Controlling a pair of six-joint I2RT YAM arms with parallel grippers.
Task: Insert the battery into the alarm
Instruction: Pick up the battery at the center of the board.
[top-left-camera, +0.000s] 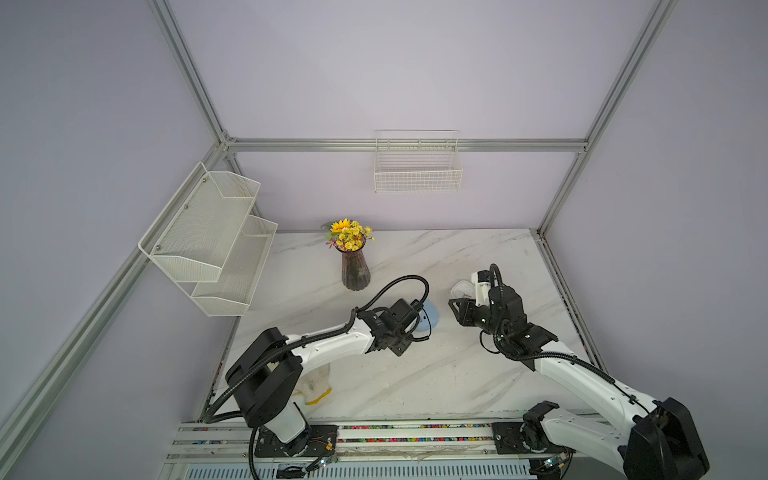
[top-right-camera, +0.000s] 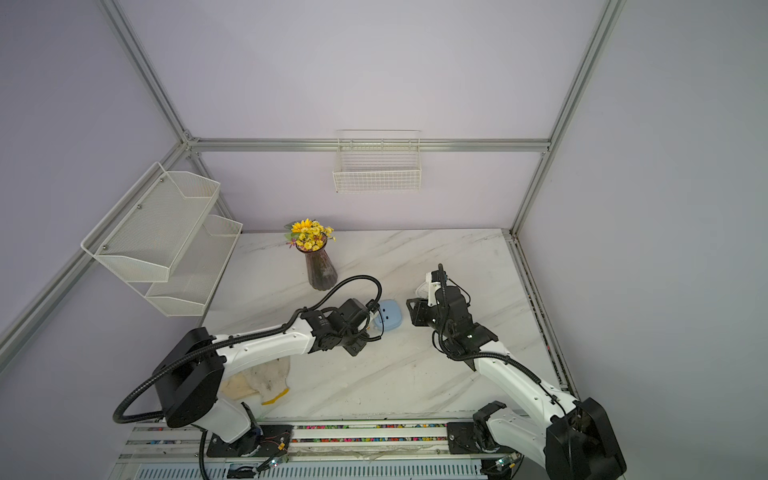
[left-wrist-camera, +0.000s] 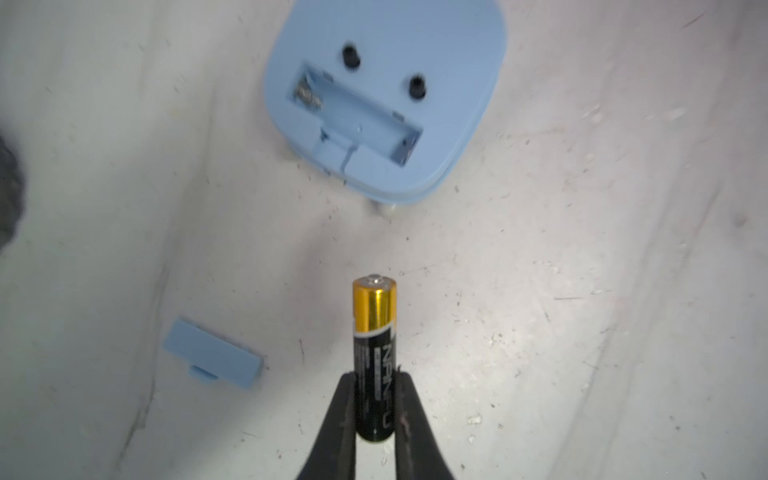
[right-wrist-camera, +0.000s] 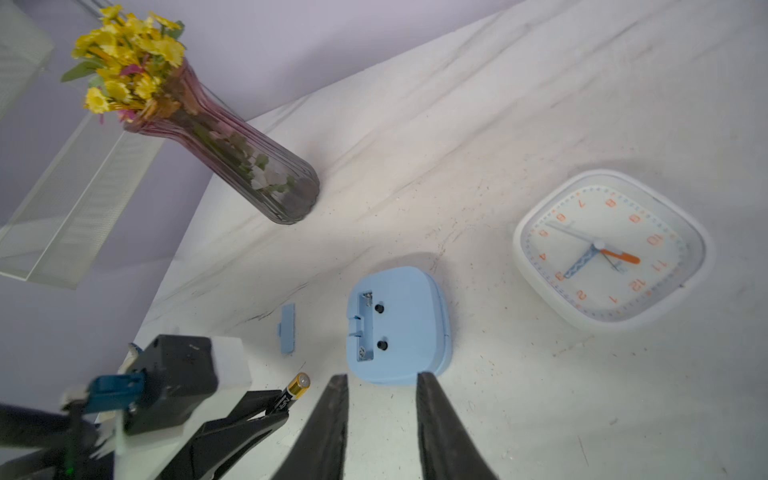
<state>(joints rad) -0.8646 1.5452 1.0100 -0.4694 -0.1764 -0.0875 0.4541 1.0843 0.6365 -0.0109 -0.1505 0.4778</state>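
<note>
- The black-and-gold cylindrical battery is clamped by its black half between the jaws of the left gripper. It is held near the alarm and is not yet in it.
- The gold end with its small nub projects ahead of the fingertips, so the battery's long axis runs straight out along the gripper's line of reach.
- The pale blue, rounded-square plastic alarm lies face down on the white marbled table, ahead of the gold end and apart from it.
- The open battery compartment is seen as a narrow trough whose long axis lies slanted across the battery's axis. The coming move is judged to turn on this: the battery must be swung parallel to the trough before it is lowered.
- A metal spring contact is seen at one end of the trough. The flat end, hidden between the jaws, is judged to belong there.
- The small blue rectangular compartment cover lies loose on the table, clear of the path.
- The jaws of the right gripper stand apart with nothing between them, their tips well above the table and some way off from the alarm. Both arms are near, but only the left carries the battery.
</note>
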